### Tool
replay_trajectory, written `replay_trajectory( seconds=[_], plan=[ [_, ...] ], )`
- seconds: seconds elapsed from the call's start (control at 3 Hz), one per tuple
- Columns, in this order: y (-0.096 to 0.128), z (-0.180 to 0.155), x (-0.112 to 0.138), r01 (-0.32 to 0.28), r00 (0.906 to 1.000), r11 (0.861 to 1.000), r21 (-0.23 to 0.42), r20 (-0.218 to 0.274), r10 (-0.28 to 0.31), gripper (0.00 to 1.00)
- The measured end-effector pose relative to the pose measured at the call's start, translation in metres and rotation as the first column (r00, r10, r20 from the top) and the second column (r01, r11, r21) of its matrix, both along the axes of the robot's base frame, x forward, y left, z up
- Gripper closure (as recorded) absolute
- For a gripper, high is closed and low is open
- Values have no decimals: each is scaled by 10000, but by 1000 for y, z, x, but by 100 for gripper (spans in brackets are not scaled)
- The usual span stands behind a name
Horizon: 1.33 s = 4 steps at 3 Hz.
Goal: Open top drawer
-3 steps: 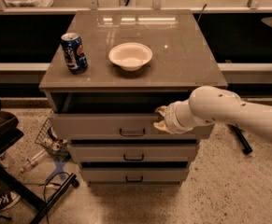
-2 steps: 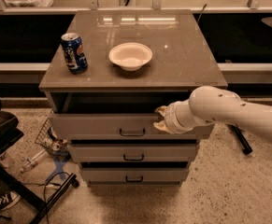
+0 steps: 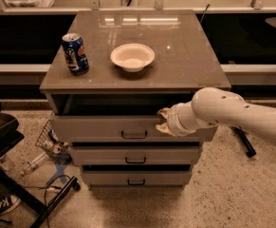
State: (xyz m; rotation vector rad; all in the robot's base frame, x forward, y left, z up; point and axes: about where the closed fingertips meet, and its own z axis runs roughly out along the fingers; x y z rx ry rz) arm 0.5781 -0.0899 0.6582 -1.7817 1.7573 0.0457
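— Grey-beige front, small dark bail: is that the drawer the gripper is on?
— Yes. The top drawer [image 3: 104, 127] is the widest of the three. It stands a little way out of the cabinet, with a dark gap showing behind its front. The gripper [image 3: 163, 120] sits at the upper edge of that front, and the white arm [image 3: 223, 113] reaches in from its right.
— Has it got the handle?
— No. The handle [image 3: 134, 135] is just left of the gripper and slightly lower, with nothing on it. The gripper is set against the lip of the front instead. I'd judge that's because the lip gives something to pull on once there is a gap behind it.
— Open or closed?
— I cannot tell. Its tan end is pressed up to the panel, and nothing shows how wide it stands or whether it has hold of the edge.
— What's around it?
— Above and to its left, on the cabinet top [image 3: 189, 56], is a white bowl [image 3: 132, 56]. Farther left an upright blue can [image 3: 75, 53] stands. Both sit back from the front edge, so the drawer can slide out beneath without disturbing them. Below the gripper, the two narrower drawers [image 3: 135, 155] look pushed in.
— How far along, then?
— Partly open, I'd say, and a straight pull outward should finish it. The contact is right of centre, so the drawer might skew on its runners
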Motion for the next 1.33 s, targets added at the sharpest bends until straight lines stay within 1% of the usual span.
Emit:
replay_trajectory(
  seconds=[0.67,1.0,1.33],
  plan=[
    [0,0,0,-1,10000,10000,-1,-2,1,100],
    [0,0,0,-2,10000,10000,-1,-3,2,82],
    [0,0,0,-2,10000,10000,-1,-3,2,59]
  ],
)
